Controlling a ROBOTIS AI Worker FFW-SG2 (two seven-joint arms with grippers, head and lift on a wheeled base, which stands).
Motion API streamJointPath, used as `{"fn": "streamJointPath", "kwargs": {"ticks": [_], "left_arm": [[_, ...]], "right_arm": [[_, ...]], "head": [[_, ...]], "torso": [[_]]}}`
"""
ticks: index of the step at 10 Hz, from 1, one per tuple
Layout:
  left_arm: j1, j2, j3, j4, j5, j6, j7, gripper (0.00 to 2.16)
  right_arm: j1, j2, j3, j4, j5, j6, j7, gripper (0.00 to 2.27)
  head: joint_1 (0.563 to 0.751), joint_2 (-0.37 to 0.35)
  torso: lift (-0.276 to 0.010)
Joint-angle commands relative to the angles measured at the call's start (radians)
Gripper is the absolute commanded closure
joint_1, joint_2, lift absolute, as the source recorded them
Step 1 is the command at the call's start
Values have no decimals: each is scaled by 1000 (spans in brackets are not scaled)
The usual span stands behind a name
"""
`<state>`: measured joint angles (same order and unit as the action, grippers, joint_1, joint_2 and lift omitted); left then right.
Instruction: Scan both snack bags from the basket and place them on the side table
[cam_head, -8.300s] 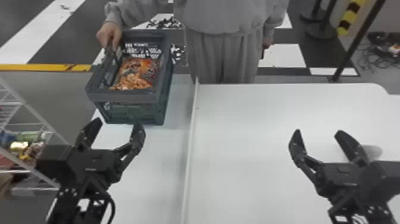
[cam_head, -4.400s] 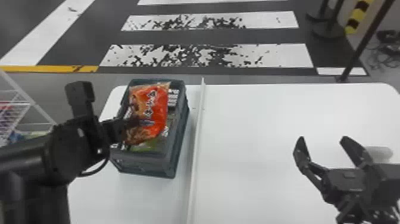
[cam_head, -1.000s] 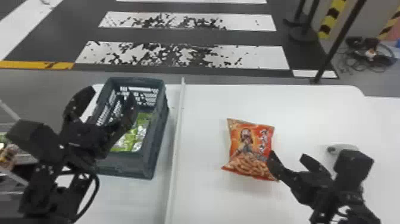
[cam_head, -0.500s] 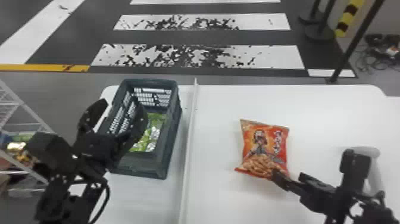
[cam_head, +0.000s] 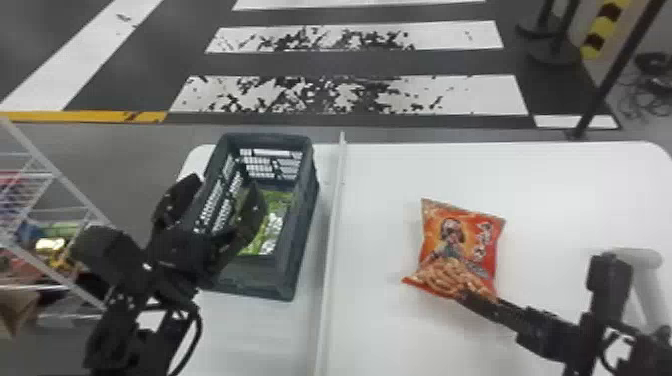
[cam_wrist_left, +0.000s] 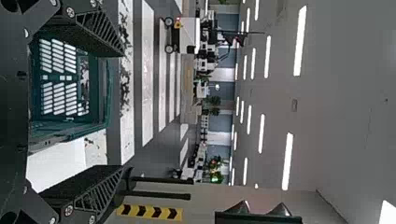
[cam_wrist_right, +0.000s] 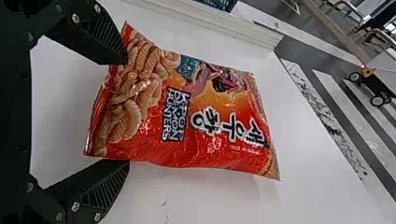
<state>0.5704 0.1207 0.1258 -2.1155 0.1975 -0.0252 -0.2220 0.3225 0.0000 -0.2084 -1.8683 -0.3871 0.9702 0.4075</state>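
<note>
1. Nearest us, our right gripper (cam_wrist_right: 126, 112) has parted fingers astride the near end of the orange-red snack bag (cam_head: 462, 250); we judge it ungrasped.
2. Our left gripper (cam_head: 227, 185) is empty, fingers spread, over the basket's (cam_head: 300, 250) left side.
3. The orange-red bag lies on the white table (cam_head: 380, 200), between the divider (cam_head: 331, 260) and the right edge. We seem to be picking it up for scanning: next, we should close gently and lift.
4. At the table's far left corner, the basket holds green packaging (cam_head: 281, 202), likely our second bag.
</note>
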Motion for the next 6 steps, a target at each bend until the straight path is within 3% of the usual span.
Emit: {"fn": "streamJointPath", "kwargs": {"ticks": [1,2,3,6], "left_arm": [[0,2,0,8,7,0,0,151],[0,4,0,11,7,0,0,151],[0,8,-1,16,8,0,0,154],[-1,17,-6,23,14,-3,0,154]], "right_arm": [[-28,1,-32,55,-38,11,43,1082],[-40,1,-55,75,-64,29,43,2138],[-46,1,-88,89,-108,48,50,2256],[-66,1,-195,159,-276,149,146,2256]], "head": [[695,120],[695,124],[695,123],[695,110]], "torso": [[-74],[-74],[-74],[-74]]}}
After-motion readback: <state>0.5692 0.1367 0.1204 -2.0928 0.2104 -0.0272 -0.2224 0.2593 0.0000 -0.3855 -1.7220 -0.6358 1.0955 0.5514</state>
